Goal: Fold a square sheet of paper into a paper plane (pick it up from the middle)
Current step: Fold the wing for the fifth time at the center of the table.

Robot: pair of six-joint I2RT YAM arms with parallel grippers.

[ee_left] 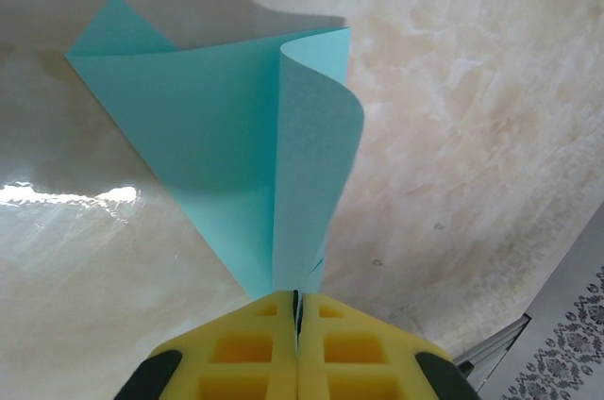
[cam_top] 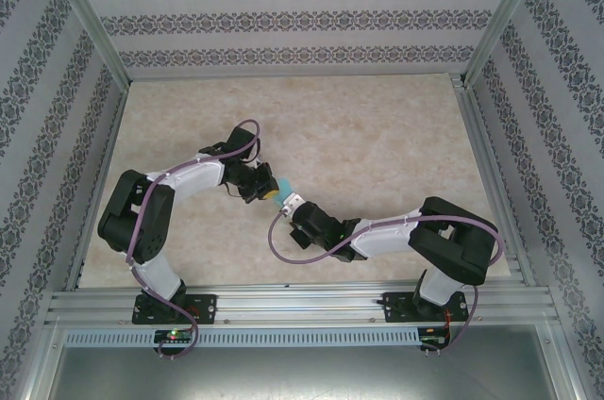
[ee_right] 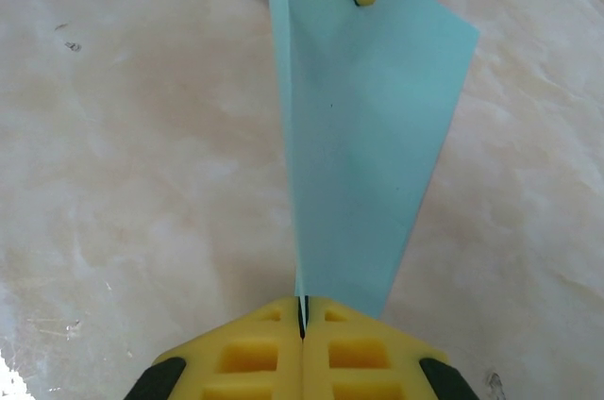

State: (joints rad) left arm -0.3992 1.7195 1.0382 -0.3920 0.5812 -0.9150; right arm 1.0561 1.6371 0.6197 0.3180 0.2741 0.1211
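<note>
Sheet of paper (cam_top: 280, 186): you have it picked up and strung between the two grippers over the middle of the table (cam_top: 377, 126). I cannot tell whether its far corner brushes the table.
Left gripper (ee_left: 296, 301): pads closed on one end of the sheet, with no gap showing between them.
Right gripper (ee_right: 303, 304): pads pinched tight on the opposite end, facing the left one.
Done so far: the pickup. The sheet is also doubled over along its length, though from the left wrist one flap curls loosely and does not lie flat.
Crease: no sharp pressed line shows, so treat the first fold as begun but not set.
Left for you: flatten that fold, then make all the nose and wing folds. No slim pointed shape shows yet, so I judge the task to be at an early stage.
</note>
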